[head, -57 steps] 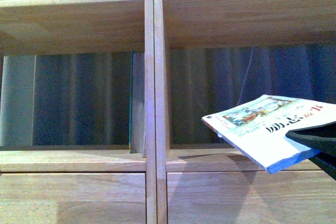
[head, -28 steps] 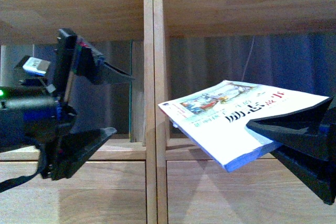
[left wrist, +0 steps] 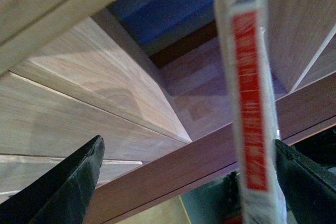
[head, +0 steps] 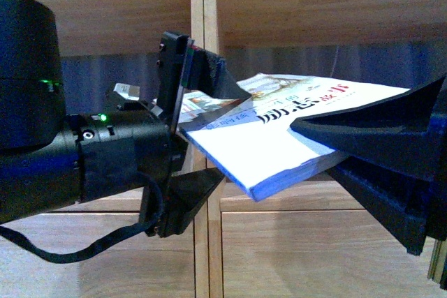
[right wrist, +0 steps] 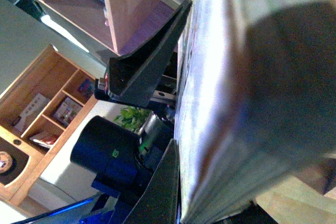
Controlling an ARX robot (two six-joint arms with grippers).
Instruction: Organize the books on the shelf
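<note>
My right gripper (head: 314, 146) is shut on the white paperback book (head: 279, 137) and holds it nearly flat, cover up, in front of the shelf's central divider (head: 202, 5). My left gripper (head: 230, 137) is open, with one finger above and one below the book's left end. In the left wrist view the red-marked spine (left wrist: 252, 103) stands between the fingers (left wrist: 68, 182), close to one of them. In the right wrist view the book (right wrist: 226, 103) fills the middle, with my dark finger (right wrist: 294, 66) on its cover. The slim grey book is hidden behind my left arm.
The shelf board (head: 314, 12) runs above the book and plain drawer fronts (head: 314, 256) lie below it. A dark curtain (head: 314, 61) shows through the open back. My left arm's cable (head: 70, 252) hangs low. The right wrist view shows another bookcase (right wrist: 47, 108) and a plant (right wrist: 131, 116).
My right gripper carried the book left and slightly up. My left arm came in from the left, and its open jaws now stand on either side of the book's left end.
</note>
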